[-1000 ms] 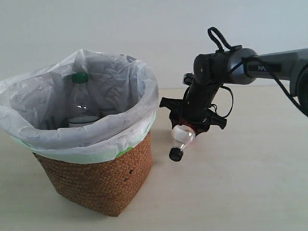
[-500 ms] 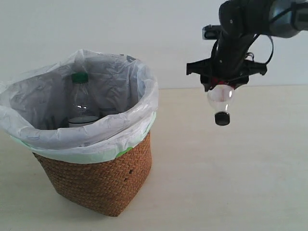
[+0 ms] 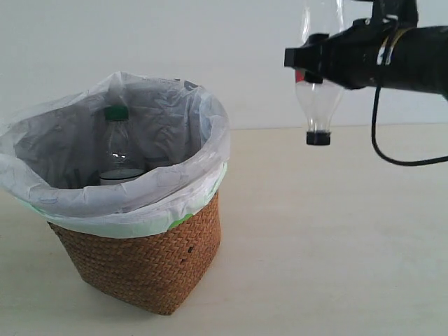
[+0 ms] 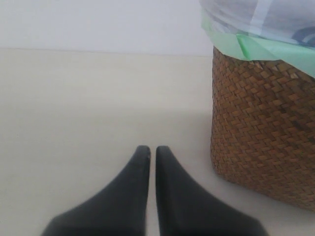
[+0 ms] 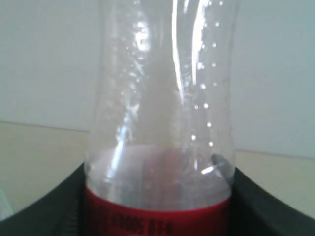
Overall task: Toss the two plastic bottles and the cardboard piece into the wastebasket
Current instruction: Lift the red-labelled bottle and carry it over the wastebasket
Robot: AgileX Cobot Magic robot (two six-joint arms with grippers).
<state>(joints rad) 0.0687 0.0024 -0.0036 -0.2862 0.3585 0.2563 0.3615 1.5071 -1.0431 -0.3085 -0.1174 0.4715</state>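
Observation:
The smaller clear bottle with black cap and red label hangs cap-down, high above the table to the right of the wastebasket. My right gripper is shut on its labelled middle; the right wrist view shows the bottle filling the space between the dark fingers. The larger bottle with the green cap stands inside the basket's white bag. My left gripper is shut and empty, low over the table beside the wicker wastebasket. The cardboard piece is out of view.
The bag's rim folds over the basket edge with a pale green border. The beige table stretches to the right of the basket, under the held bottle. A black cable loops below the right arm.
My right gripper has risen steeply with the smaller bottle, from near table height beside the basket to well above its rim. The bottle now hangs straight, cap down. The basket has not moved.

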